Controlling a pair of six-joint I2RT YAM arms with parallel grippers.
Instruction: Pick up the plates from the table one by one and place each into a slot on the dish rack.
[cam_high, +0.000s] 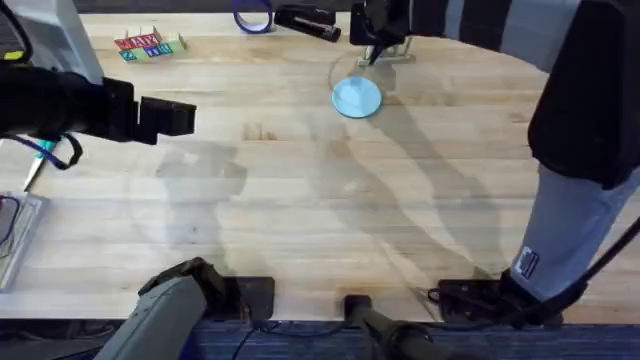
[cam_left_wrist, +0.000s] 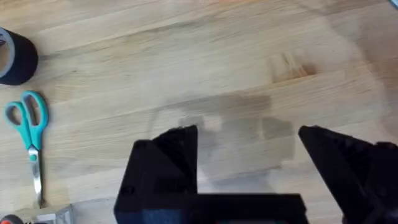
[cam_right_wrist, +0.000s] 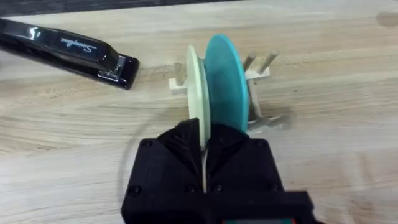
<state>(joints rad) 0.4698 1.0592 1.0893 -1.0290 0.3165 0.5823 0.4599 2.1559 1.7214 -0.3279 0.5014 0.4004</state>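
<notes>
Found the right gripper (cam_right_wrist: 203, 132) at the far edge of the light wooden butcher-block surface (cam_high: 320, 220), roughly 12 o'clock from its middle in the overhead view. Jaws clenched there on the near rim of the pale cream-yellow round plate (cam_right_wrist: 195, 87), or so it appeared in the right wrist view, with only a thin slit left between the black fingers. Stood that plate on edge among the thin upright pegs of the small light wooden dish rack (cam_right_wrist: 264, 65). Stood the light blue round plate (cam_right_wrist: 224, 74) on edge too, just beside the cream one, the two face to face and close to touching. Could not tell whether each sat fully down in its own slot.

Hung the left gripper (cam_left_wrist: 249, 134) well apart, toward 9 o'clock in the overhead view, jaws released and spread over bare wood, holding nothing. Left the teal-handled scissors (cam_left_wrist: 31, 124) and the roll of dark tape (cam_left_wrist: 15, 56) lying near it, and the black stapler (cam_right_wrist: 74, 50) near the rack at about 10 o'clock from it.

Judged the task not yet near its end, with two plates at the rack and another light blue one still flat on the table. Judged the coming move to turn on one relation: plate rim straight ahead of the right jaws and edge-on to them. Called therefore for a release and a straight pull back along the plate's own plane, since any sideways drift could tip either plate.
</notes>
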